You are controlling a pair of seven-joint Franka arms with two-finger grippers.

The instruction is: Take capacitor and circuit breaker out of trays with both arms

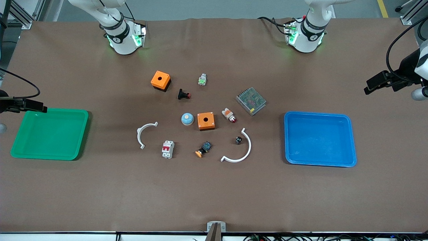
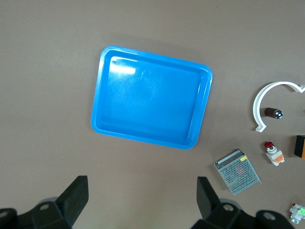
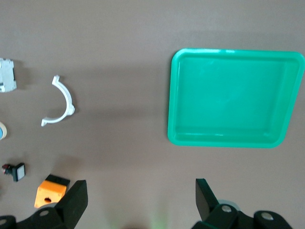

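The capacitor [image 1: 238, 139], a tiny black cylinder with a silvery end, lies inside the large white arc [image 1: 245, 150]; it also shows in the left wrist view [image 2: 273, 112]. The breaker [image 1: 168, 149], a white-grey block with red levers, lies beside the small white arc [image 1: 142, 134]; its edge shows in the right wrist view [image 3: 5, 75]. My left gripper [image 2: 142, 198] is open and empty, high over the table by the blue tray [image 2: 150, 95]. My right gripper [image 3: 141, 200] is open and empty, high by the green tray [image 3: 233, 95].
Between the arcs lie two orange boxes [image 1: 205, 121], a blue dome button [image 1: 187, 118], a black-blue button with an orange cap [image 1: 203, 149], a white-orange indicator [image 1: 229, 115] and a black flared button [image 1: 183, 95]; a mesh power supply [image 1: 251, 100] lies behind the large arc. The blue tray [image 1: 319, 139] and the green tray [image 1: 50, 134] sit at opposite table ends.
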